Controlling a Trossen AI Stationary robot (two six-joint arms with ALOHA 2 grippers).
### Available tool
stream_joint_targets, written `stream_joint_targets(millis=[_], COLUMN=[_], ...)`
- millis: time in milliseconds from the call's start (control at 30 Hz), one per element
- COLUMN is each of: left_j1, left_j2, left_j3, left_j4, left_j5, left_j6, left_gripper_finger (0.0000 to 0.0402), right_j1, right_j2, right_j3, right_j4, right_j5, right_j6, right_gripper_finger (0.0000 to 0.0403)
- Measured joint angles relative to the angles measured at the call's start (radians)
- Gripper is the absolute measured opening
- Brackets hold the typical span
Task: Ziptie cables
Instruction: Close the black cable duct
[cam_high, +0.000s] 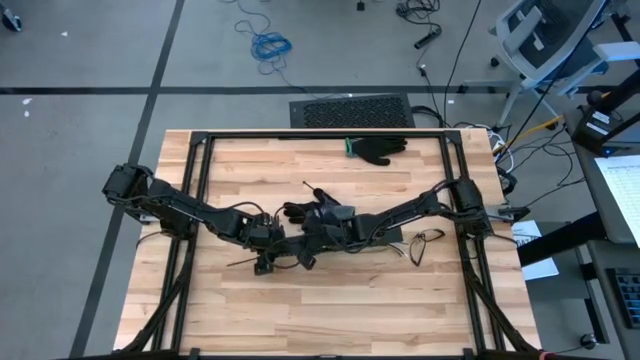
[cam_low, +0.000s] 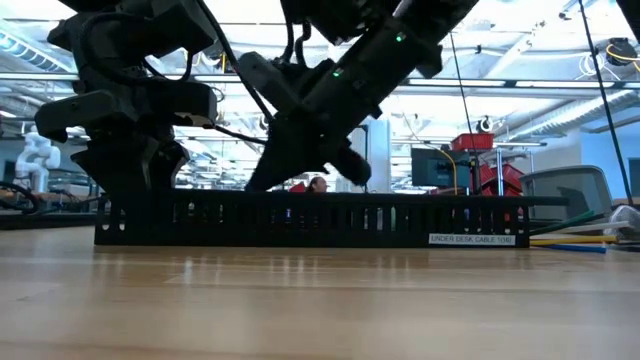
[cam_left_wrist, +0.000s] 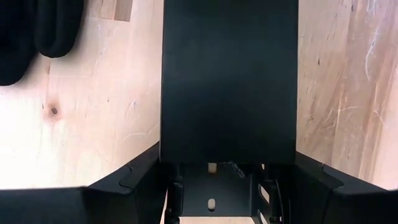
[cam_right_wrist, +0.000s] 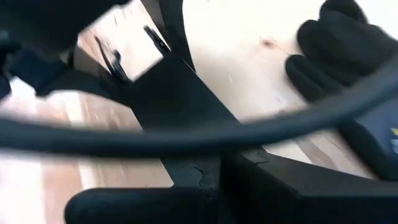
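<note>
A long black slotted channel (cam_low: 300, 222) lies flat on the wooden table (cam_high: 330, 310), mostly hidden under both arms in the high view. My left gripper (cam_left_wrist: 229, 186) stands over one end of it, fingers on either side of the channel (cam_left_wrist: 230, 81). My right gripper (cam_right_wrist: 208, 186) is shut, low and close to the channel (cam_right_wrist: 174, 99) from the right; a dark cord crosses its view. The cables (cam_high: 425, 243) lie along the channel, their coloured ends sticking out of its right end, touched by neither gripper. My left gripper has the channel's two long side walls (cam_left_wrist: 166, 149) between its two fingers (cam_left_wrist: 130, 180), near the channel's end. The fingers come from above, slanting down, and stand across the channel. The channel rests flat on the table. My right gripper's shut fingers are next to the channel; whether they touch it I cannot tell.
One black glove (cam_high: 378, 148) lies near the table's far edge, beside a small green thing. A second black glove (cam_high: 300, 212) lies just beyond the grippers, also seen as the glove (cam_right_wrist: 342, 50). The black frame rails (cam_high: 195, 160) run along the table's sides.
</note>
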Motion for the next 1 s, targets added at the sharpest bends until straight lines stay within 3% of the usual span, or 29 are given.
stream_joint_targets(millis=[300, 600, 767, 1000], left_j1=[0.0, 0.003, 0.001, -0.026], left_j2=[0.002, 0.0, -0.034, -0.049], left_j3=[0.034, 0.105, 0.121, 0.075], left_j4=[-0.031, -0.145, -0.169, -0.113], left_j5=[0.072, 0.209, 0.208, 0.155], left_j6=[-0.008, -0.017, -0.036, -0.08], left_gripper_finger=[0.0247, 0.0321, 0.0345, 0.0347], right_j1=[-0.011, -0.006, -0.004, -0.004], right_j2=[-0.017, -0.026, -0.027, -0.027], right_j3=[-0.008, -0.01, -0.009, -0.008], right_j4=[0.138, 0.134, 0.132, 0.129], right_j5=[-0.018, -0.004, 0.002, 0.002], right_j6=[0.015, -0.002, -0.018, -0.021], right_gripper_finger=[0.0, 0.0, 0.0, 0.0])
